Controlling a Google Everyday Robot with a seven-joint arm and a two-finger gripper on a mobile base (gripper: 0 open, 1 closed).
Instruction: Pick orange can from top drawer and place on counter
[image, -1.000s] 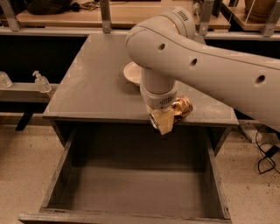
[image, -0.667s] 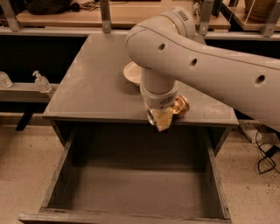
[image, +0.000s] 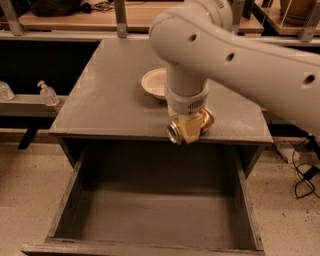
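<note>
My gripper (image: 190, 131) hangs from the big white arm over the front edge of the counter (image: 115, 100). Its tan fingers (image: 191, 134) are shut on the orange can (image: 179, 131), which lies sideways with its silver rim facing front-left and its orange-gold body showing at the right (image: 207, 119). The can is held just above the counter's front edge. The top drawer (image: 150, 210) stands pulled out below, a wide grey box with nothing in it.
A white paper bowl (image: 154, 83) sits on the counter just behind the gripper, partly hidden by the arm. A clear pump bottle (image: 48, 93) stands on a ledge at the left. Cables (image: 302, 175) lie on the floor at the right.
The gripper with the can has risen a little, still over the counter's front edge.
</note>
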